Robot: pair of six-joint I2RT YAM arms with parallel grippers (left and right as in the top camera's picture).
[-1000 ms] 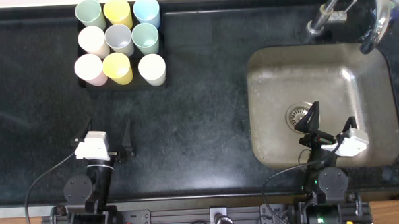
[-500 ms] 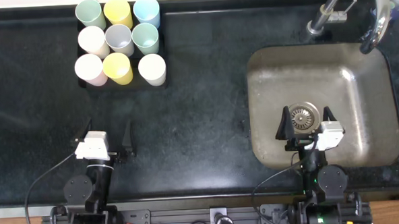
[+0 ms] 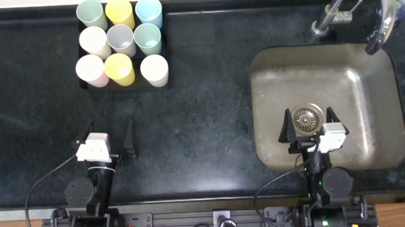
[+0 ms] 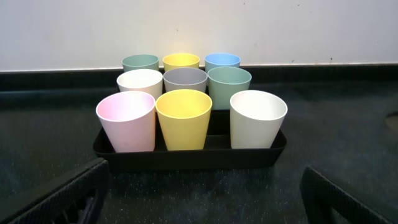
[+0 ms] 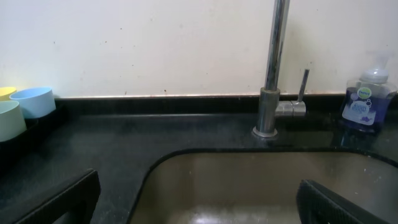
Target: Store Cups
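Several pastel cups stand upright in a three-by-three block on a black tray (image 3: 168,72) at the back left of the dark counter. The front row holds a pink cup (image 4: 126,121), a yellow cup (image 4: 183,118) and a white cup (image 4: 257,119). My left gripper (image 3: 111,139) rests open near the counter's front edge, facing the tray (image 4: 189,159) from a distance, nothing between its fingers. My right gripper (image 3: 308,125) hangs open over the front part of the steel sink (image 3: 365,86), empty. Three cups (image 5: 22,109) show at the edge of the right wrist view.
A tall faucet (image 5: 270,81) rises behind the sink (image 5: 261,186), with a blue soap bottle (image 5: 367,93) to its right. The sink drain (image 3: 307,118) lies between the right gripper's fingers in the top view. A wall backs the counter.
The right gripper has swung left and straightened, from the sink's front right to face the faucet squarely. The left arm and the cups have stayed put.
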